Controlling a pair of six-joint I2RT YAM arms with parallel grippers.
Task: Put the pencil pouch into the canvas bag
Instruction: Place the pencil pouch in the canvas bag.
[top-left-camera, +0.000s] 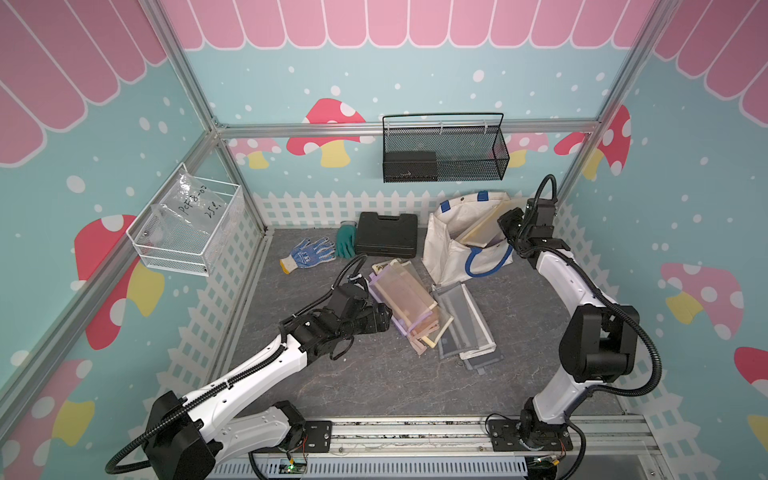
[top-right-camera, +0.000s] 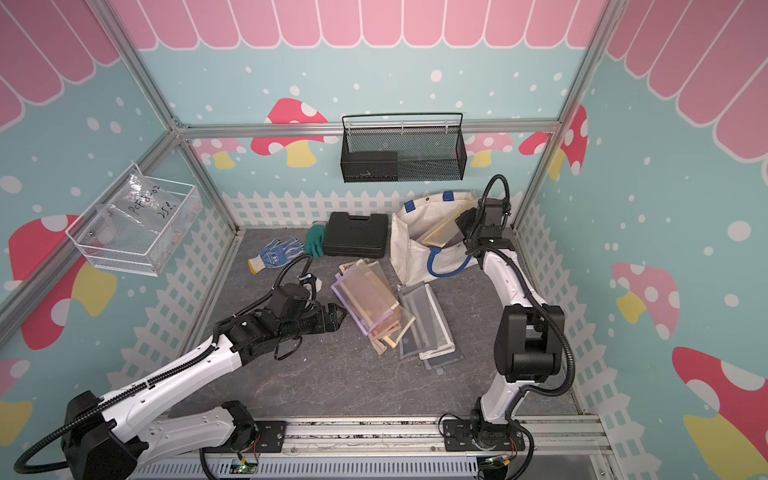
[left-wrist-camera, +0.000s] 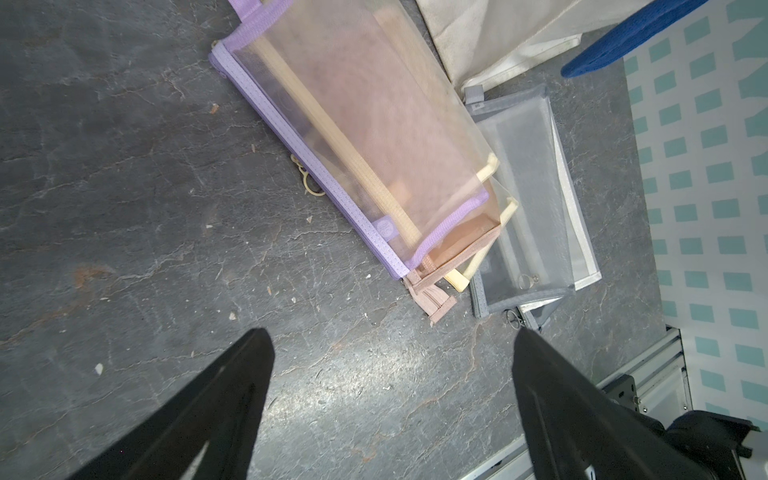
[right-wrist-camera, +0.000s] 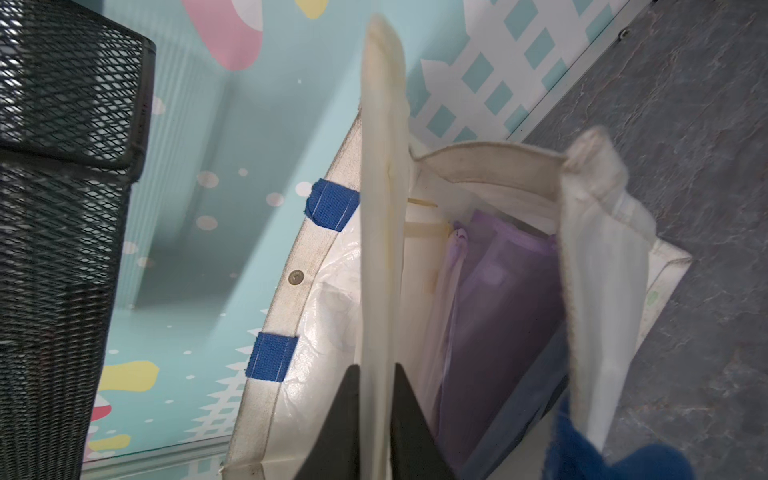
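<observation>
Your right gripper (right-wrist-camera: 376, 370) pinches the cream pencil pouch (right-wrist-camera: 382, 166) at the mouth of the canvas bag (right-wrist-camera: 286, 299).
Your left gripper (left-wrist-camera: 390, 332) hangs wide open near the mesh pouches (left-wrist-camera: 365, 124).

Black case (top-left-camera: 386, 239), green glove (top-left-camera: 345, 244), blue dotted glove (top-left-camera: 309, 253), black mesh basket (top-left-camera: 444, 153)

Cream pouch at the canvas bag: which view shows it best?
Both top views: the cream pouch shows broadside, tilted into the canvas bag. Right wrist shows only its edge in the right claw; left wrist misses it.

Overhead stereo pair; two close wrist views
</observation>
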